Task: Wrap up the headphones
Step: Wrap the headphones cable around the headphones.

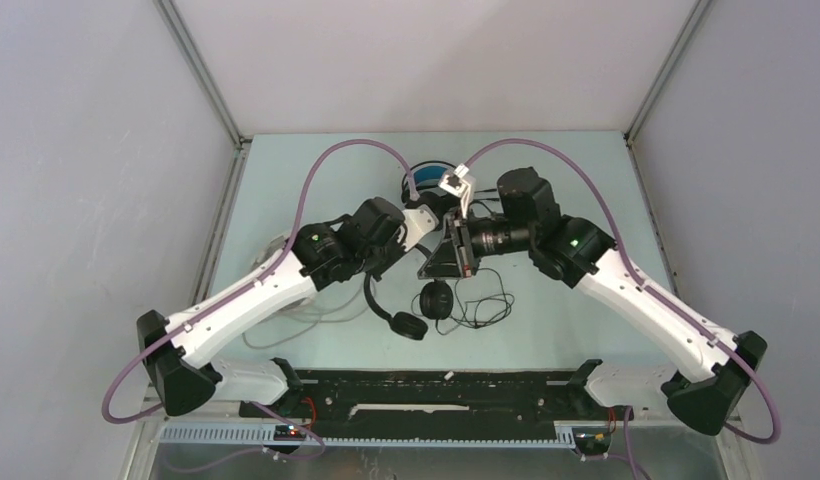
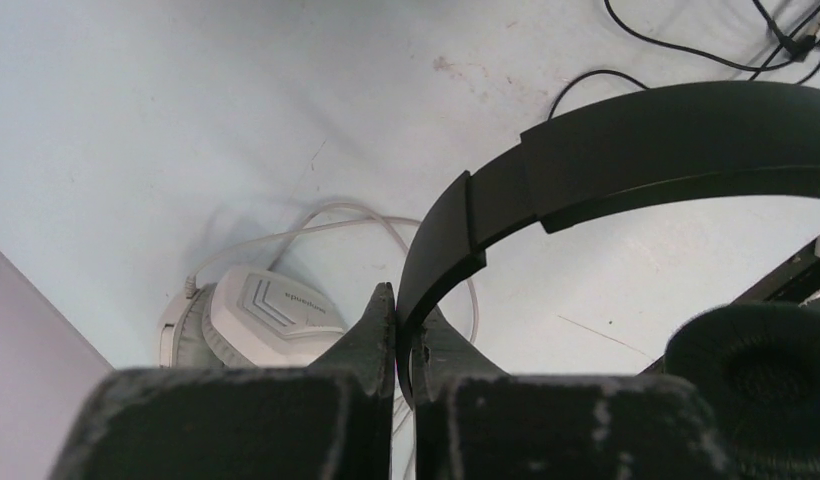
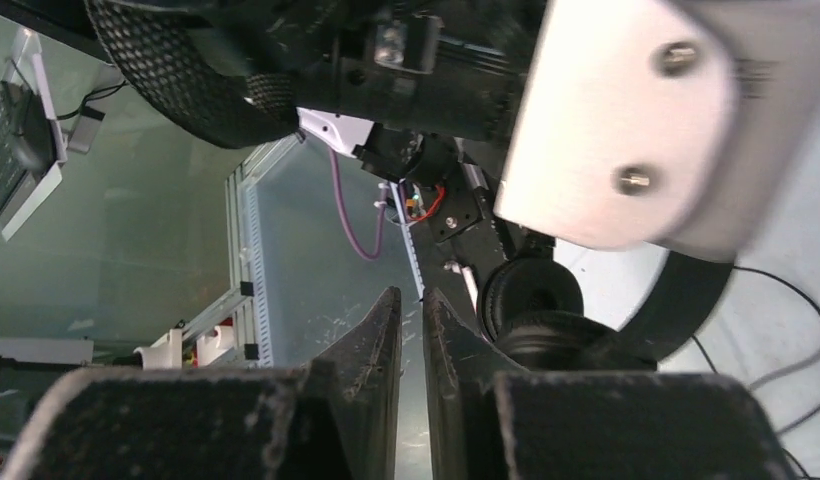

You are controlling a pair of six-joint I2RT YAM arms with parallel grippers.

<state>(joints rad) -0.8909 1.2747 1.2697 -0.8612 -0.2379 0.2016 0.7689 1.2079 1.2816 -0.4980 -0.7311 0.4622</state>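
Above table [image 1: 286, 180], left fingers [image 2: 371, 335] pinching black headphones [image 2: 636, 140]

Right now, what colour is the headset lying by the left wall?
The headset is white with grey ear padding; the left wrist view shows it best.

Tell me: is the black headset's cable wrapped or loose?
Loose: the cable sprawls in open loops on the table beside the black headset.

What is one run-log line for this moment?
left fingers: shut on headband of small all-black on-ear headphones | right fingers: slightly apart, empty | white over-ear headphones: lying on table
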